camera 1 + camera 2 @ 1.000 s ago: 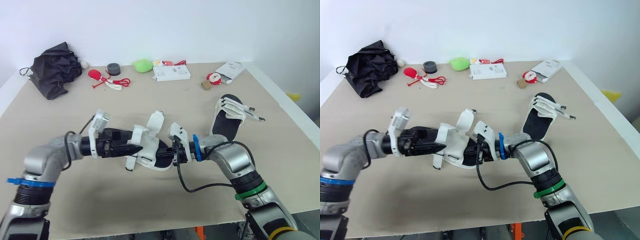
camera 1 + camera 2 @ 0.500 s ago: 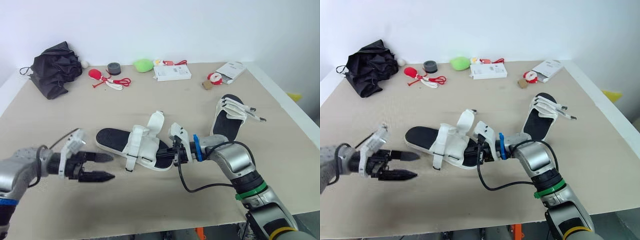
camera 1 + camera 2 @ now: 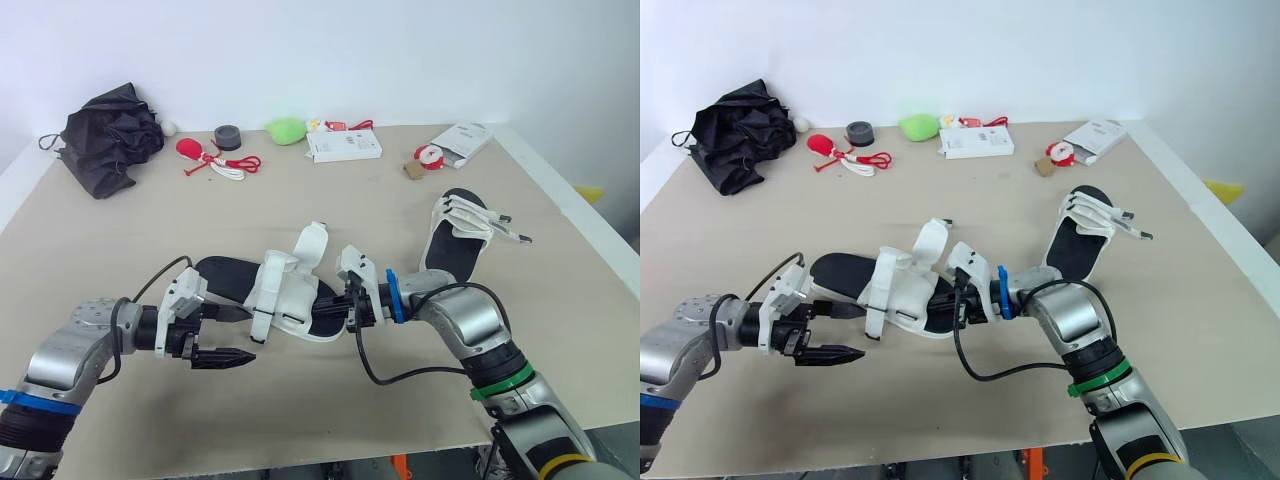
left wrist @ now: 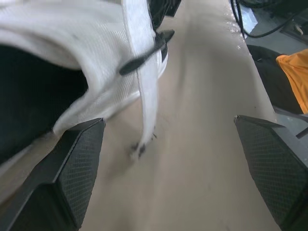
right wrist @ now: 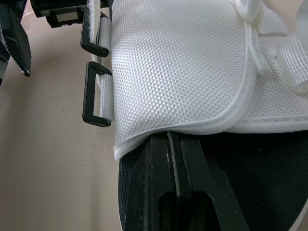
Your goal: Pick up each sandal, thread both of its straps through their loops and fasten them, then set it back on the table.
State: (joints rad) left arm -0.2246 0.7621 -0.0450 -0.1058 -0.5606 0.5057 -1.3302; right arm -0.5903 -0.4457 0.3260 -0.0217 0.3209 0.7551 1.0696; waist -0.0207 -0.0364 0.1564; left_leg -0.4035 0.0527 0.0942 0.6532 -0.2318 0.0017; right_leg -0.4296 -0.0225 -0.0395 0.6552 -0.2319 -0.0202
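Note:
The near sandal (image 3: 285, 296), black sole with white straps, lies across the table's middle, its heel end toward my left arm. My right gripper (image 3: 347, 308) is shut at the other end, and its fingers (image 5: 175, 192) lie on the black sole, their tips under the white upper. Two black loops (image 5: 96, 102) hang off the strap's edge. My left gripper (image 3: 250, 335) stands open just beside the sandal's near side, holding nothing. A loose white strap (image 4: 144, 82) dangles in front of its fingers (image 4: 72, 178). The second sandal (image 3: 460, 238) lies at the right, apart from both grippers.
Along the far edge sit a black folded umbrella (image 3: 110, 135), red cord items (image 3: 215, 160), a grey tape roll (image 3: 228, 137), a green object (image 3: 286, 130), a white box (image 3: 342, 147) and a booklet (image 3: 460, 140). The table's right edge (image 3: 570, 215) runs close to the second sandal.
My left gripper was over the sandal's heel end, drew back to the left, then came back open beside the sandal. The right gripper kept its place.

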